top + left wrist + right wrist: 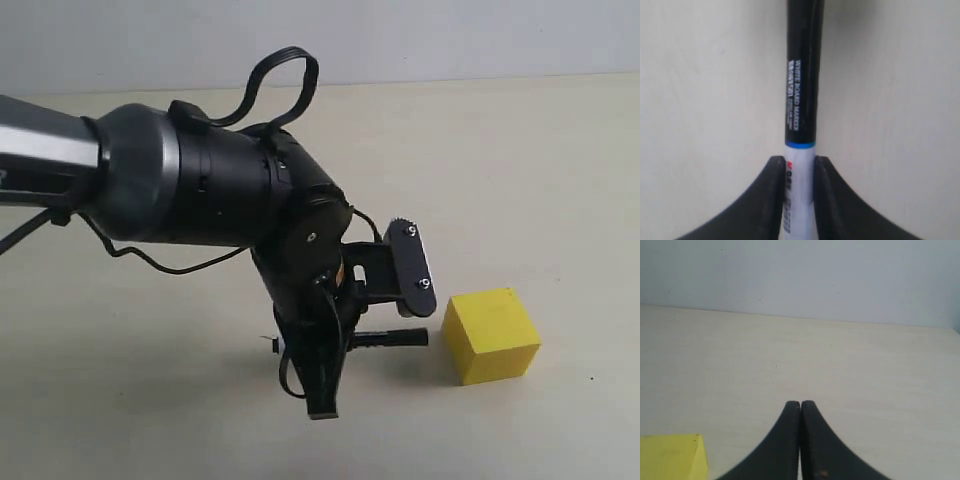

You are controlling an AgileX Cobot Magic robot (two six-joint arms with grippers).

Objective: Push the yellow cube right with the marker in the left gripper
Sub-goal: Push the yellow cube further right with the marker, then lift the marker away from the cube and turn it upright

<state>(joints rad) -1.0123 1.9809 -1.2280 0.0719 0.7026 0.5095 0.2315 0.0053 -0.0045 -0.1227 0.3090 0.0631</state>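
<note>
- The left end effector (800, 165) clamps the marker (801, 75) by its white barrel.
- The yellow cube (490, 335) sits just beside the black cap, at its 3 o'clock in the exterior view.
- The right end effector (800, 407) is closed and empty.
- Bare matte beige counter (520, 150); plain pale grey wall (450, 40) behind.

The marker (801, 100) is showing white print running along its black cap, reading "WHITE BOARD MARKER". Smaller lines beside it are staying too fine to read. Red and dark lettering on its white barrel is coming out blurred and illegible.
</note>
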